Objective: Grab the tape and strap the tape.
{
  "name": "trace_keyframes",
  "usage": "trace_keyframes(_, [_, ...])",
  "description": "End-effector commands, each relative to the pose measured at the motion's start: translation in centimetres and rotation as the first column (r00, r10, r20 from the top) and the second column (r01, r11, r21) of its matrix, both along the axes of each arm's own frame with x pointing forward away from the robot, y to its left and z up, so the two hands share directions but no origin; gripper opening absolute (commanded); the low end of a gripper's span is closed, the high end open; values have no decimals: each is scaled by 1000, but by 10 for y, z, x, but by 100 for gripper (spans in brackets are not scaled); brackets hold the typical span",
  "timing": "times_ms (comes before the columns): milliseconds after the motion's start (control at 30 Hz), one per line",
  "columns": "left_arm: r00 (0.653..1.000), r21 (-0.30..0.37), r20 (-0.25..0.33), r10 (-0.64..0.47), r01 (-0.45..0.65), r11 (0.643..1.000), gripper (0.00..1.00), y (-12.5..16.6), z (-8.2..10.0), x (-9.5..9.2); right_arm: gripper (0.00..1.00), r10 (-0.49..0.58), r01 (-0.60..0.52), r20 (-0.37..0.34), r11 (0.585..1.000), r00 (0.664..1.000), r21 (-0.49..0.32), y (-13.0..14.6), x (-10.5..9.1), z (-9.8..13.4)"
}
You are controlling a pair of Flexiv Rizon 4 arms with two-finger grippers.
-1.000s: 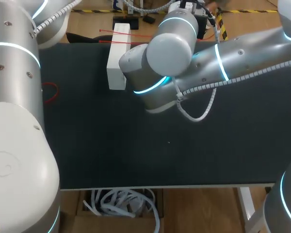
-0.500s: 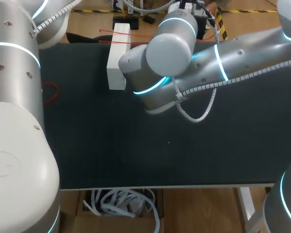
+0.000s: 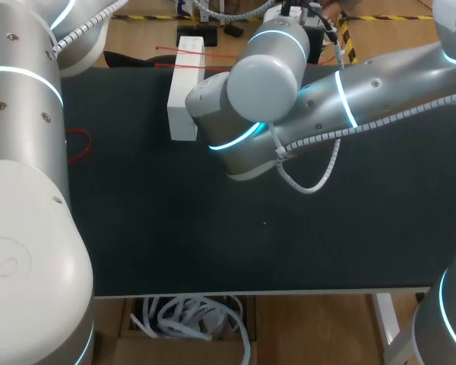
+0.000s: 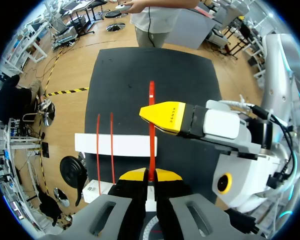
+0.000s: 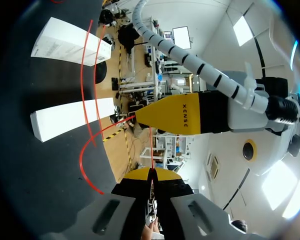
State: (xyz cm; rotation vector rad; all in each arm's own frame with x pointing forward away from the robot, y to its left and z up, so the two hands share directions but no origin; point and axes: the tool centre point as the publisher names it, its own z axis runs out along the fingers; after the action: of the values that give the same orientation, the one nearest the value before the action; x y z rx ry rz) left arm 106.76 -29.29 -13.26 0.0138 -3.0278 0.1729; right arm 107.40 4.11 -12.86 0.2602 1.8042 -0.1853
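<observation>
**At the desk's far side, both jaws are pinching the red tape**

Over the far part of the dark desk [image 3: 213,243], the left jaws are standing fully closed, their two yellow tips squeezing the red tape [image 4: 151,135] from both sides. In the left wrist view the tape is running straight ahead from that pinch. It is crossing a white box [image 4: 120,145] that is lying crosswise ahead of the tips. One yellow finger [image 4: 167,116] of the right jaws is sitting against the same strip just past the box. Two more red strips [image 4: 105,150] are lying side by side across the box, beside the gripped one.

The right jaws are likewise pressed together. In the right wrist view a thin red line of tape is coming out from between their tips and leading to a yellow finger [image 5: 175,117] of the left jaws just ahead. Beside them, more of the tape is curving in a loose arc over the desk, passing near the white box and a second white box [image 5: 72,42] farther off.

From above, the right arm [image 3: 365,91] is coming in from the right and reaching past the middle, its wrist sitting just beside the white box and hiding both pairs of jaws. The left arm [image 3: 23,152] is filling the left side. A red loop [image 3: 80,144] is lying at the desk's left edge, apart from the box.
</observation>
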Motion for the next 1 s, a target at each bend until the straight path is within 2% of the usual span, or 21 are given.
trace_keyframes(33, [1000, 6, -5, 0, 0, 1000, 0, -1, 2, 2, 0, -3, 3, -2, 1000, 1000, -2, 1, -1, 2])
trace_keyframes(1000, [1000, 6, -5, 0, 0, 1000, 0, -1, 2, 2, 0, -4, 4, 3, 1000, 1000, 3, 9, 4, 3])
